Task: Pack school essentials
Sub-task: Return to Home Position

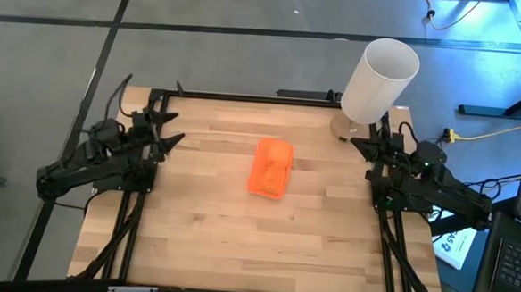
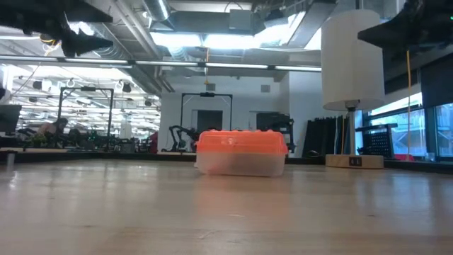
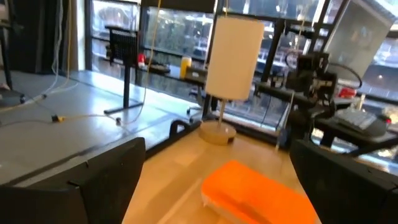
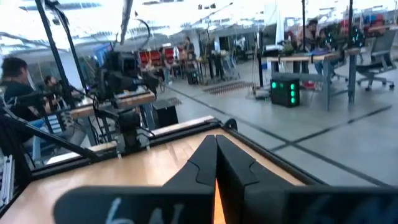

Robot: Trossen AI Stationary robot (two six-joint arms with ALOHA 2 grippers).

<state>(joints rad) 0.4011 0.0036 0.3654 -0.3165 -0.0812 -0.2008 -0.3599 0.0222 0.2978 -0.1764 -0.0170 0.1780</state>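
You see the left gripper, fingers spread, at the left edge of the worktop; the right gripper, fingers pressed together, is at its right edge. The closed orange box sits mid-worktop, the school essentials hidden from you.

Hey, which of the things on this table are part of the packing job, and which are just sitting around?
Job: orange-lidded box, closed, mid-table; left gripper and right gripper, parked at the sides.
Lying about: white lamp, far right corner.
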